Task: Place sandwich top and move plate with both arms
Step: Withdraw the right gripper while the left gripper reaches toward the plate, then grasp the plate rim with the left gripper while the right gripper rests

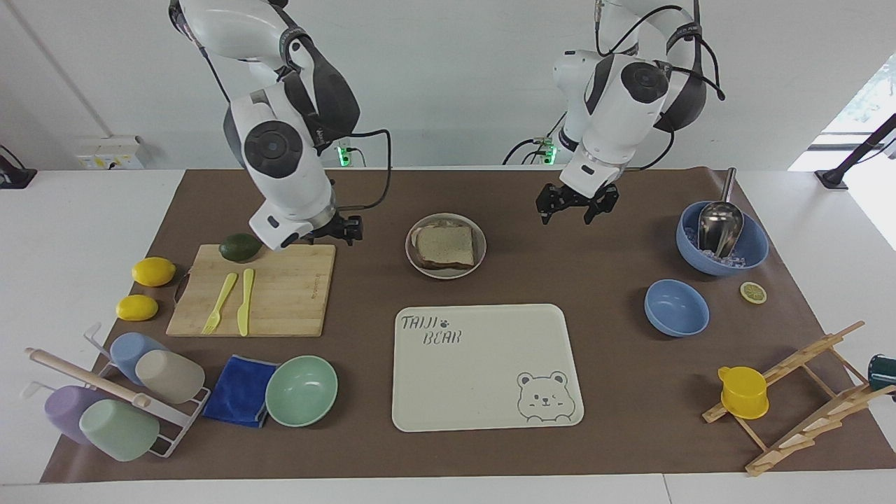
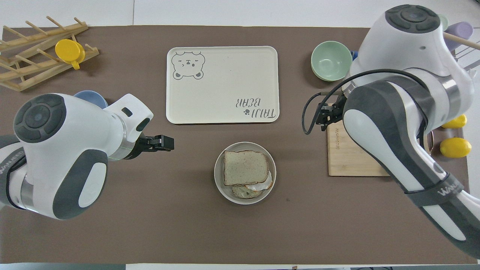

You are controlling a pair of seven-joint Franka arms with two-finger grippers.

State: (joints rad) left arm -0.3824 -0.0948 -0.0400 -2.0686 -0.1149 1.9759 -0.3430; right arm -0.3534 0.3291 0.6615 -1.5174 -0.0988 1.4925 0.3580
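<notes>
The sandwich top (image 1: 444, 245) lies flat on the stacked sandwich on the plate (image 1: 418, 266). In the overhead view the slice (image 2: 245, 167) only partly covers the egg and the lower slice on the plate (image 2: 221, 183). My right gripper (image 1: 348, 229) is open and empty, raised over the cutting board's corner, toward the right arm's end from the plate; it also shows in the overhead view (image 2: 324, 117). My left gripper (image 1: 568, 208) is open and empty, raised over the mat toward the left arm's end from the plate; it also shows in the overhead view (image 2: 167, 142).
A cream bear tray (image 1: 483, 392) lies farther from the robots than the plate. A cutting board (image 1: 287, 294) holds a yellow fork, a knife and an avocado (image 1: 240, 246). A blue bowl with a metal scoop (image 1: 752, 248) and a smaller blue bowl (image 1: 676, 308) stand toward the left arm's end.
</notes>
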